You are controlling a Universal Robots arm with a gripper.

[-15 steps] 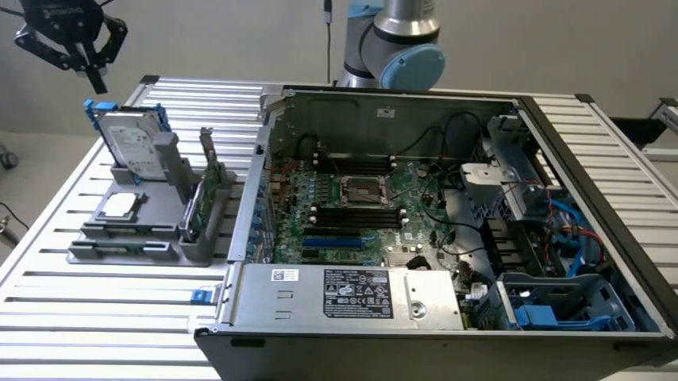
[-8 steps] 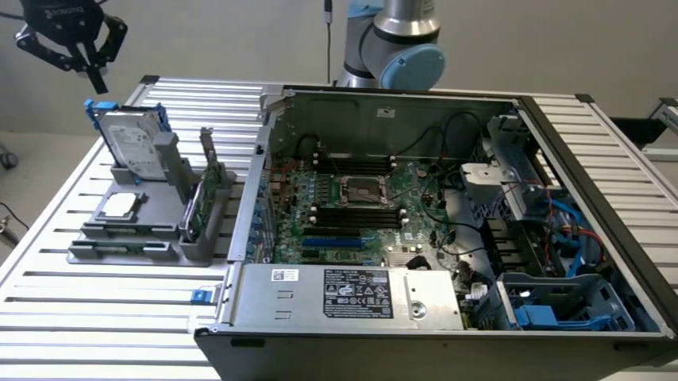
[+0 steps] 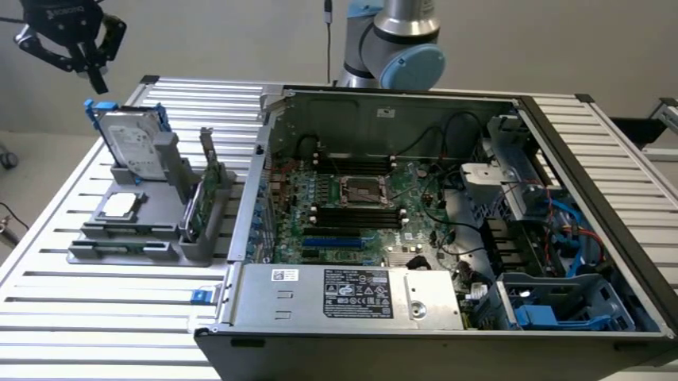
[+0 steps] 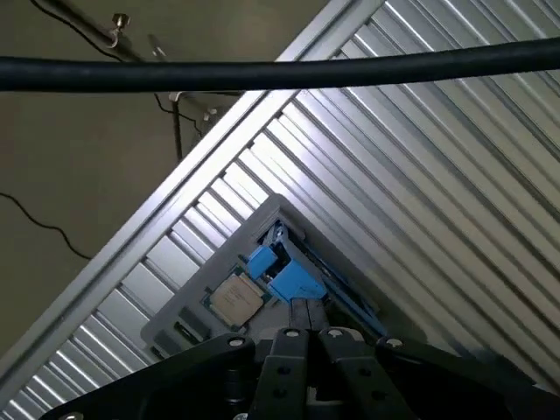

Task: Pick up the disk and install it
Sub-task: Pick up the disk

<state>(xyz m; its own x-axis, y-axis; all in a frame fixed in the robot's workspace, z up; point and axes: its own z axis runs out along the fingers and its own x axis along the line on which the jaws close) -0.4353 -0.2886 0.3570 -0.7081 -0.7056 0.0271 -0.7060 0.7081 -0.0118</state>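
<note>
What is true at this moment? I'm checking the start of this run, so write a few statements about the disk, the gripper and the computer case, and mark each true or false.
1. The disk stands on edge in the grey holder. True.
2. The gripper holds the disk. False: its jaws are shut on nothing, raised clear of the disk.
3. The computer case lies open, with its board showing. True.
4. The silver chip lies inside the case. False: it lies flat on the holder, beside the disk.
</note>
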